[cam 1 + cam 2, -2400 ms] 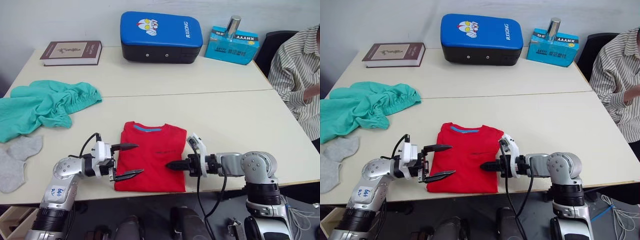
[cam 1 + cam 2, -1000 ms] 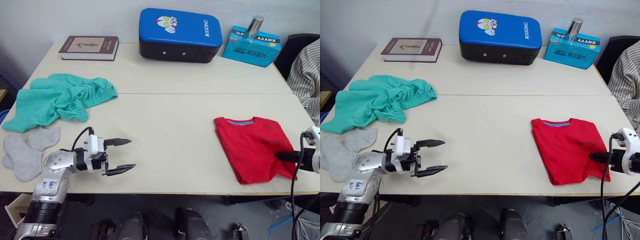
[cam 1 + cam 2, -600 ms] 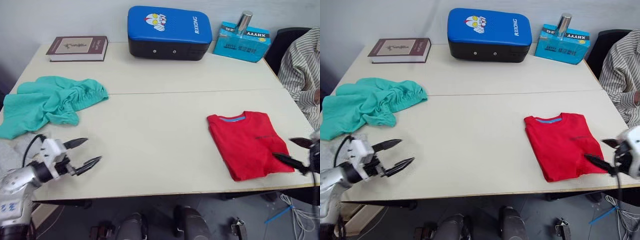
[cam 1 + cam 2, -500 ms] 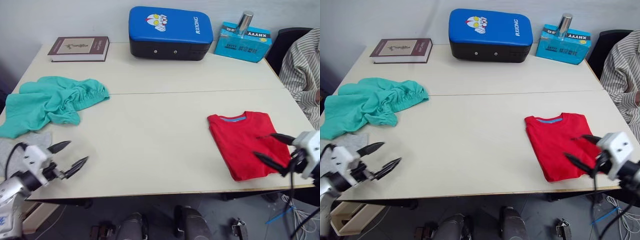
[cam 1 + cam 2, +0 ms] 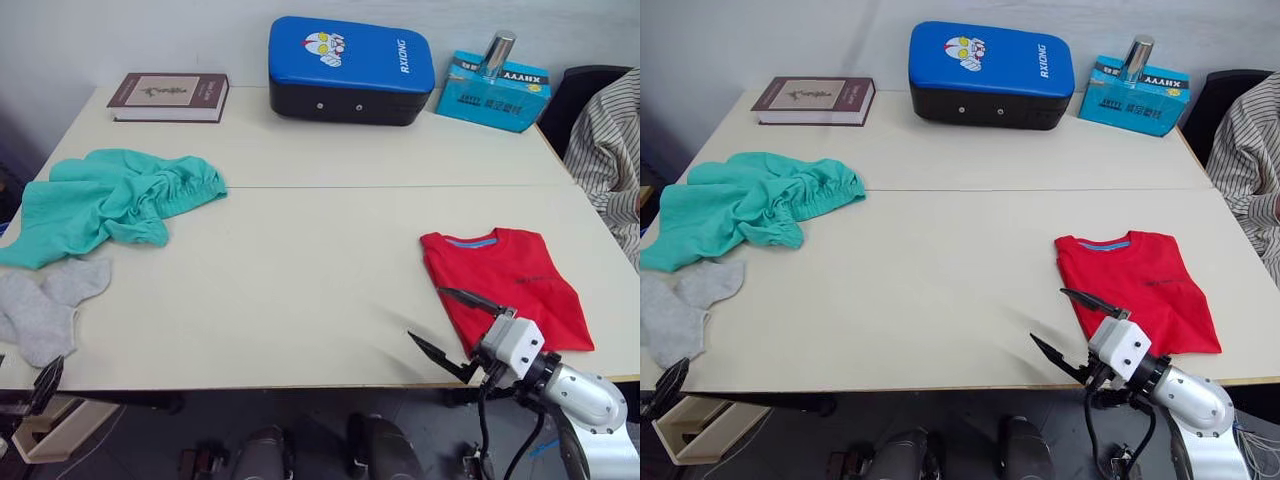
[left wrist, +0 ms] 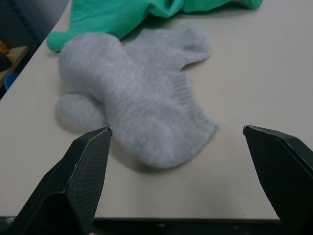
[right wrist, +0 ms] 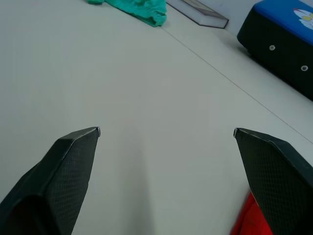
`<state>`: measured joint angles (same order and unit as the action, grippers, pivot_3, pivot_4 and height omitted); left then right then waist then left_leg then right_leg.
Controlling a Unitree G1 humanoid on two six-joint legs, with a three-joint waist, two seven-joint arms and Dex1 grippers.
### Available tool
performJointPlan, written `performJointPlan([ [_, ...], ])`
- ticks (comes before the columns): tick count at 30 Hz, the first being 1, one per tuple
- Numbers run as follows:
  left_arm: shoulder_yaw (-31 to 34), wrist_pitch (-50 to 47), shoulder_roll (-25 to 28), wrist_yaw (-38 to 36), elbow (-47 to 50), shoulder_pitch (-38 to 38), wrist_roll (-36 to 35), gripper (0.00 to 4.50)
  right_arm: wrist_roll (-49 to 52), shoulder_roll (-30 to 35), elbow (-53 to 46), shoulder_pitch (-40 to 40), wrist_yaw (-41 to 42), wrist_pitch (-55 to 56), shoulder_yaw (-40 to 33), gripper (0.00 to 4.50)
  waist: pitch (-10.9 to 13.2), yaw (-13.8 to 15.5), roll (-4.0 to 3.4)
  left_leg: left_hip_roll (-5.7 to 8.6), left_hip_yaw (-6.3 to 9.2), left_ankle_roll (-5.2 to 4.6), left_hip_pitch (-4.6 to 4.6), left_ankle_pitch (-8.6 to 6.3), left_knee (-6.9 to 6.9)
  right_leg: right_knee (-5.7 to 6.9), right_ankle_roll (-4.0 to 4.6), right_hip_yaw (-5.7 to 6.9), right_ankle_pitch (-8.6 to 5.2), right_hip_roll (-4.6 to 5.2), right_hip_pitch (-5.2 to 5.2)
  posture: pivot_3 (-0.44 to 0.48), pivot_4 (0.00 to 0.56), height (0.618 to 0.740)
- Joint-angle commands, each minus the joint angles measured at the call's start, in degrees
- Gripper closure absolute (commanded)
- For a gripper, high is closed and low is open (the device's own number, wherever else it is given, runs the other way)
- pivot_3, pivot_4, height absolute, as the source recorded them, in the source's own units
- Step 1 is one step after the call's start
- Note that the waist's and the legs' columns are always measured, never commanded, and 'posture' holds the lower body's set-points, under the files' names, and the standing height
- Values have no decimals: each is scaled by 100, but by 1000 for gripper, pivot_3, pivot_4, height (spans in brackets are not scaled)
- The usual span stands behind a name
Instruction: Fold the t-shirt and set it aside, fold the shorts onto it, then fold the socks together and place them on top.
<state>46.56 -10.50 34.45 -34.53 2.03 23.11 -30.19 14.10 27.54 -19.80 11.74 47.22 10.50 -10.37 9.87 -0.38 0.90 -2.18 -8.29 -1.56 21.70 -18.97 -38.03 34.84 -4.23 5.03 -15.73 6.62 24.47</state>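
Note:
The red t-shirt [image 5: 505, 285] lies folded flat at the right of the table, collar toward the far side. Just left of its front corner, at the table's front edge, my right gripper [image 5: 425, 314] stands open and holds nothing. The teal shorts [image 5: 110, 200] lie crumpled at the far left. The grey socks [image 5: 45, 305] lie overlapping in front of them, by the left front edge. In the left wrist view my left gripper [image 6: 176, 129] is open wide, low at the table's edge, with the socks [image 6: 137, 107] straight ahead of it.
A brown book [image 5: 168, 95], a blue padded case [image 5: 350, 68] and a teal box [image 5: 495, 90] with a metal cylinder line the back edge. A person in a striped shirt [image 5: 610, 150] sits at the right. A seam crosses the table's bare middle [image 5: 320, 260].
My right gripper let go of the t-shirt, opened, and moved left off it. My left arm swung left to the table's front left corner. The camera shifted too.

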Motion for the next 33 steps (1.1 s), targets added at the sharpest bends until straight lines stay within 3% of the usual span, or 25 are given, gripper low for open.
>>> performJointPlan([
  [1, -512, -630, 776, 132, 121, -1010, 23, 0, 118, -107, -204, -408, -316, -101, 119, 20, 0, 42, -1, -3, 0, 6, -4, 6, 0, 6, 7, 5, 3, 0, 0, 0, 150, 740],
  [3, -1252, -713, 1315, 30, -466, -1886, 561, 0, 19, -133, -167, -654, -441, -127, 222, 20, 1, 40, -8, -6, -1, 9, -15, 9, 1, 14, 10, 6, 5, -2, -5, 0, 150, 740],
  [7, -3012, -935, 1916, -387, -2100, -3987, 1629, 0, -83, -131, -7, -900, -553, -121, 378, 20, 3, 25, -13, -3, -21, 59, -16, 32, 11, 27, 11, 21, 4, -8, 0, 0, 150, 740],
  [10, -3898, -813, 1856, -477, -3673, -5514, 2346, 0, -43, -152, -14, -989, -698, -201, 370, 20, 7, -5, -6, -5, -57, 30, -12, 50, 9, 58, 10, 113, 4, -20, 8, 0, 150, 740],
  [13, -4374, -292, 1600, -414, -5143, -6625, 2826, 0, -52, -163, -104, -878, -825, -213, 351, 20, 8, -58, 22, -3, -105, 21, -13, 48, 3, 63, 8, 150, 3, -38, 21, 0, 150, 740],
  [18, -4692, 433, 1214, -352, -6560, -7563, 3252, 1179, -171, -218, -340, -407, -1032, -166, 437, 0, 8, -103, 27, -5, -115, 8, -20, 42, -4, 66, -2, 158, 0, -26, 17, 0, 150, 740],
  [24, -4547, 879, 902, -1068, -6861, -8031, 3081, 3104, -241, -201, -487, -141, -1234, -165, 364, 0, 14, -80, 39, 3, -115, 3, -40, 46, -10, 78, -4, 148, 1, -7, 12, 0, 150, 740],
  [28, -4540, 1164, 328, -1885, -6290, -8445, 2833, 4309, -344, -102, -452, -12, -1272, -108, 289, 0, 16, 47, 43, 4, -111, 3, -33, 46, -20, 84, -3, 152, 1, -7, 13, 0, 150, 740],
  [30, -4534, 1013, 67, -2144, -5895, -8475, 2696, 4476, -331, -67, -483, 38, -1280, -114, 232, 0, 17, 56, 44, 5, -109, 0, -25, 47, -28, 95, -5, 154, 2, -8, 13, 0, 150, 740],
  [33, -4766, 382, -398, -2865, -4322, -7978, 2278, 4476, -254, 4, -591, 171, -1293, -193, 43, 0, 17, 31, 43, 12, -114, -5, -24, 46, -26, 89, -11, 145, 5, -7, 13, 0, 150, 740],
])
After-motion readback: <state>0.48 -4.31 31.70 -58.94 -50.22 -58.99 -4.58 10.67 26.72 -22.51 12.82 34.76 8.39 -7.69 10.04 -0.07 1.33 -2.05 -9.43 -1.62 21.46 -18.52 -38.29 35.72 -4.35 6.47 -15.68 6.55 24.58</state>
